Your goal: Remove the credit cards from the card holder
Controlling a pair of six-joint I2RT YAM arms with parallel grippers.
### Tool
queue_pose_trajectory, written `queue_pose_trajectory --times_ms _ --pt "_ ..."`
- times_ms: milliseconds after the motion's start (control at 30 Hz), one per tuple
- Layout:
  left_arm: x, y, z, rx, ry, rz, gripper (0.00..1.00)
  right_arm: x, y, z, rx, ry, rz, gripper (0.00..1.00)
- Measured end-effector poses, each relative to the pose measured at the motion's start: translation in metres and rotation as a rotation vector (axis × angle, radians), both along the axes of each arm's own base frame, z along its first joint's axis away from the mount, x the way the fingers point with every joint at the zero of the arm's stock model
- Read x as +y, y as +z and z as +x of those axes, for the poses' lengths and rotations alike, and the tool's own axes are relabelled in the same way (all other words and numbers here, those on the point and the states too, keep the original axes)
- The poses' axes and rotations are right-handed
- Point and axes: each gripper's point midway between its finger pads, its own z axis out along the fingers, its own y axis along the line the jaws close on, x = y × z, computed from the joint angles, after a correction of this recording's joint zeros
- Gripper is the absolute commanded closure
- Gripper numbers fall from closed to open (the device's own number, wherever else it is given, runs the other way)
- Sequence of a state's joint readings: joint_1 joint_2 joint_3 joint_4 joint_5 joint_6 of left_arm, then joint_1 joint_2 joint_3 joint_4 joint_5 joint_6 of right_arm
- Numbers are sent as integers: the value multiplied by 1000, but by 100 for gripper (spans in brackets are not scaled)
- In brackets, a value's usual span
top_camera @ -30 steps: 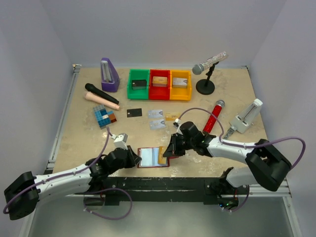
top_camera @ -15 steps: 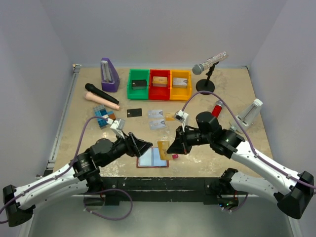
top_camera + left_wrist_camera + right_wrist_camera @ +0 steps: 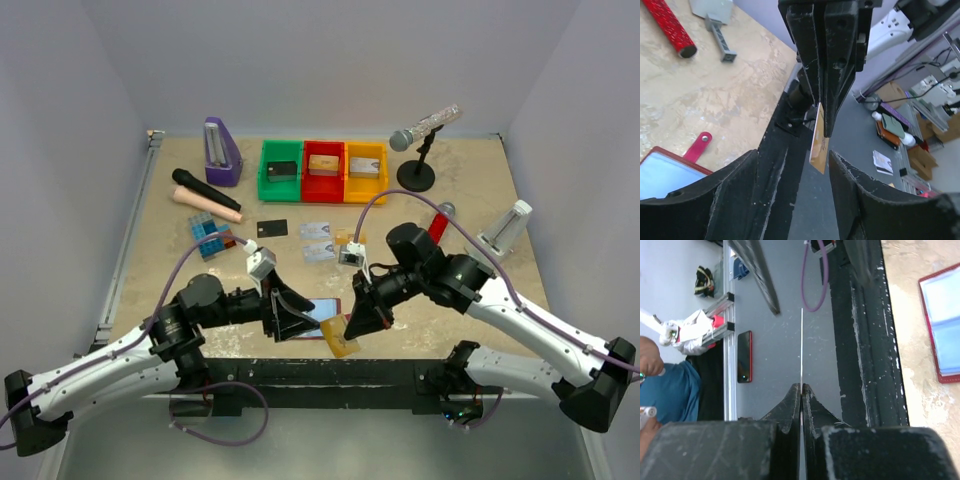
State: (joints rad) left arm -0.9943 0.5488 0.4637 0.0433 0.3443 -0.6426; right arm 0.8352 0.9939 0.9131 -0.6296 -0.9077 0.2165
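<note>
The dark-red card holder [image 3: 326, 309] lies open near the table's front edge, its pale blue pockets partly hidden by both grippers; it also shows as the card holder [image 3: 665, 172] and the card holder [image 3: 942, 325]. My right gripper [image 3: 353, 324] is shut on a gold-orange credit card [image 3: 343, 338], held over the front rail. That card [image 3: 818, 145] hangs just beyond the open fingers of my left gripper [image 3: 795, 195], untouched by them. It is edge-on as a thin line [image 3: 801, 345]. A black card [image 3: 272, 228] and two silvery cards [image 3: 316, 240] lie on the table behind.
Green [image 3: 280, 172], red [image 3: 322, 170] and yellow [image 3: 366, 172] bins with cards stand at the back. A purple metronome [image 3: 221, 152], black microphone [image 3: 205, 190], microphone stand [image 3: 417, 175], red microphone [image 3: 670, 27], white device [image 3: 505, 232] and coloured blocks [image 3: 208, 238] surround the work area.
My right gripper drew the gold-orange card out of the holder and carried it toward the front rail. My left gripper let go of the holder, opened and rose beside the card.
</note>
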Motion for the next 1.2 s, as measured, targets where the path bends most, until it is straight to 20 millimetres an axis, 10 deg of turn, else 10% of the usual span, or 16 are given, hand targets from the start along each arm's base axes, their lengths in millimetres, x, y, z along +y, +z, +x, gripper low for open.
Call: queue_pose_trajectory --times_ms 333,500,567,633,733,1200 --pt "-20 -8 -18 47 -166 24 60 7 5 -11 -24 66 -24 100" --pt "-22 -1 -27 45 -228 -8 100 8 3 -13 -16 79 -38 100" --pt "-22 3 -32 39 -260 -28 100 9 2 -13 -15 84 -42 99" --pt "-22 3 -36 37 -281 -42 100 9 3 -14 -14 87 -44 65" --pt "-21 1 -38 46 -296 -54 100 10 4 -13 -24 77 -55 51" --pt "31 -19 35 190 293 -389 100 13 25 57 -100 -498 211 41"
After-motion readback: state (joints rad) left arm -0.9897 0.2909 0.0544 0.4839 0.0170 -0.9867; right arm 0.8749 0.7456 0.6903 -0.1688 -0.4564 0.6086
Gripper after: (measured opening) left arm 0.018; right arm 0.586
